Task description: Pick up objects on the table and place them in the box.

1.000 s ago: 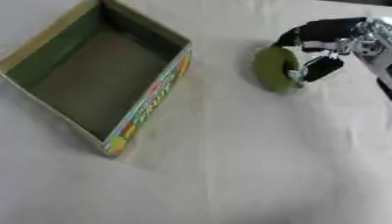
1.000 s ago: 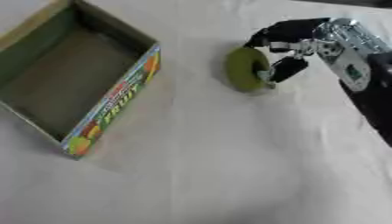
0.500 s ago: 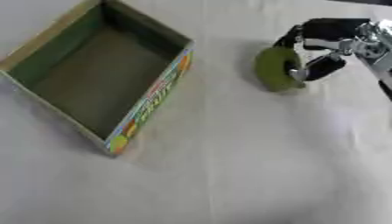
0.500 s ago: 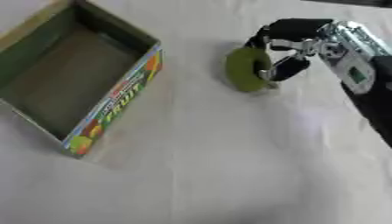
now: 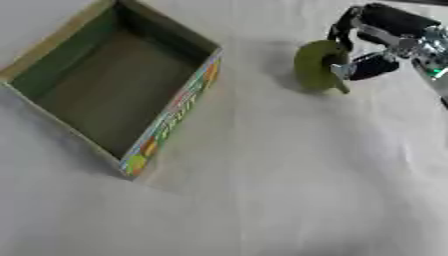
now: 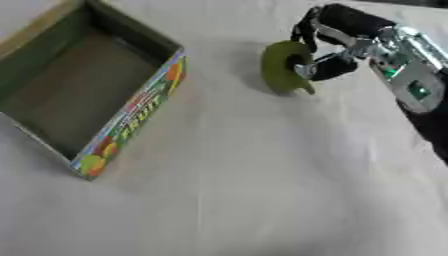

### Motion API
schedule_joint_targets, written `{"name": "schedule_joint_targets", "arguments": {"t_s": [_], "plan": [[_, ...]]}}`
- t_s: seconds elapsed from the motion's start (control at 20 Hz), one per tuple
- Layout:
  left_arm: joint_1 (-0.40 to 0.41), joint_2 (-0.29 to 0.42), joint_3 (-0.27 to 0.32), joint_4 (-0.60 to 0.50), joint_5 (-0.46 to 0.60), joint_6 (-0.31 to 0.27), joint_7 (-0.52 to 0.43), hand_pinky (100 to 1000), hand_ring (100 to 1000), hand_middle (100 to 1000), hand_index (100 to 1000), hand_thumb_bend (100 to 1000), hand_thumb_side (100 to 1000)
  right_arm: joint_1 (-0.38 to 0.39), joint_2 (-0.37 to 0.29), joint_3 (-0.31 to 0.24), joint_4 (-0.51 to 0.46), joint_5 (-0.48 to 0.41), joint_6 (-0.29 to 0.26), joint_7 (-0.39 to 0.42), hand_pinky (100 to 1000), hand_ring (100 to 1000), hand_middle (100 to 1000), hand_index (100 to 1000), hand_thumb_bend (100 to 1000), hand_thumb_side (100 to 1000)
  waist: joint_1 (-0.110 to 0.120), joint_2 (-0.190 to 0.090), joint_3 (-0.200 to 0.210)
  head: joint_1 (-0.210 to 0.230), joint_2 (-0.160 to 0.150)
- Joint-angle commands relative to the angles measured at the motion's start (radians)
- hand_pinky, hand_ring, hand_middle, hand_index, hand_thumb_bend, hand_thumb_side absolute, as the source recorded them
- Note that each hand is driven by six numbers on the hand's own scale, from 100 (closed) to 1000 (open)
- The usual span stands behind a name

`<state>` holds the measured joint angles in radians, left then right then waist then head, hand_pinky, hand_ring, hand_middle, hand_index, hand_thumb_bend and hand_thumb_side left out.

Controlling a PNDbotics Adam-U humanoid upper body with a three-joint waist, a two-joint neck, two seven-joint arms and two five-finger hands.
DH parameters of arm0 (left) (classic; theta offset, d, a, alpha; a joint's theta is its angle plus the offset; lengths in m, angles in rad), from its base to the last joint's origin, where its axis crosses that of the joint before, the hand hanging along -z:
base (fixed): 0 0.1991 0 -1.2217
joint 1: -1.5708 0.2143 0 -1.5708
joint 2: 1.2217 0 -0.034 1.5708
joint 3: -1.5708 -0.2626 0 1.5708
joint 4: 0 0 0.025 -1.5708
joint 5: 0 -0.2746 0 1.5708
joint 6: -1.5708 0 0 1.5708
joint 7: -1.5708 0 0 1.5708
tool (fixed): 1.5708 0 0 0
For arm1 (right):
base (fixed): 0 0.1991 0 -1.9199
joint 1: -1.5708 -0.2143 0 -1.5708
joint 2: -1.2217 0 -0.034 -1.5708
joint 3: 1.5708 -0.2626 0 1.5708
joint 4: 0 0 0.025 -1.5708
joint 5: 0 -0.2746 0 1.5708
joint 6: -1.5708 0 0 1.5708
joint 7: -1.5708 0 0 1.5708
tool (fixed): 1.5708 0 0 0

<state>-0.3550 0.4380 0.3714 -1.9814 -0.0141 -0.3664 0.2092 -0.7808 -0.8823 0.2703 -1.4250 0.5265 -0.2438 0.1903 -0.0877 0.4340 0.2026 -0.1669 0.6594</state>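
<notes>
While the box [image 5: 114, 85] sits empty, the right hand [image 6: 337, 47] grips a green object [image 6: 282, 67] — well apart.

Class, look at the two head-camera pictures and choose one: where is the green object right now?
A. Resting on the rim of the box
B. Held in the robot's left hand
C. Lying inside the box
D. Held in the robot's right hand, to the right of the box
D: the right hand, coming in from the right, has its fingers curled round the green object, which is well apart from the box; the box's inside shows nothing.
</notes>
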Motion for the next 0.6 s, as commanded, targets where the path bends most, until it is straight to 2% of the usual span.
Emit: {"name": "schedule_joint_targets", "arguments": {"t_s": [0.05,0.1,0.35,0.6], "plan": [[-0.004,0.027,0.003,-0.019,0.001,-0.001,-0.002,591,661,617,734,100,569,-0.012,-0.062,-0.03,-0.07,-0.017,0.022,-0.03,705,471,292,411,100,366,0.007,-0.031,-0.003,-0.004,0.005],[-0.004,0.028,0.002,-0.019,0.001,-0.001,-0.002,591,660,616,732,100,569,-0.015,-0.067,-0.034,-0.086,-0.02,0.027,-0.035,704,470,290,411,100,233,0.008,-0.032,-0.004,-0.004,0.004],[-0.001,0.032,0.001,-0.019,0.001,-0.001,0.0,592,660,616,730,100,569,-0.041,-0.085,-0.051,-0.167,-0.027,0.041,-0.05,696,470,289,411,100,225,0.007,-0.038,-0.008,-0.003,0.006],[-0.001,0.036,-0.001,-0.019,0.0,0.0,0.001,593,660,616,728,100,568,-0.113,-0.07,-0.044,-0.221,-0.025,0.037,-0.042,689,475,295,415,100,226,0.002,-0.045,-0.007,-0.004,0.008]]}}
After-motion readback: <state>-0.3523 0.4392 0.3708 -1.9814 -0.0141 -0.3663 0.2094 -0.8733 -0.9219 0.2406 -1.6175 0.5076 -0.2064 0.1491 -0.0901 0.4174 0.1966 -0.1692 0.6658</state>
